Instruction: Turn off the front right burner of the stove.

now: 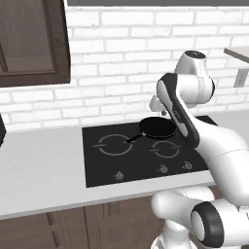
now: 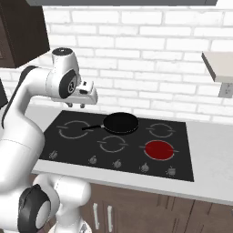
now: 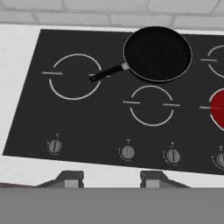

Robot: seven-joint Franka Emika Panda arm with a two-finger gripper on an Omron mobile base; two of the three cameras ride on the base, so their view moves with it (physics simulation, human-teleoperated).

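My gripper (image 3: 105, 177) hangs high over the stove (image 2: 182, 127), fingers parted and holding nothing, which gives me a full look at the knob row before committing. The front right burner (image 2: 159, 149) glows as a solid red disc on the glossy black glass, right of the round matte frying pan (image 2: 120, 123). Its knob (image 2: 171, 171), I judge, is the small round one near the front right corner.

Bright, even rendered light, sharp throughout, soft shadows, no glare.
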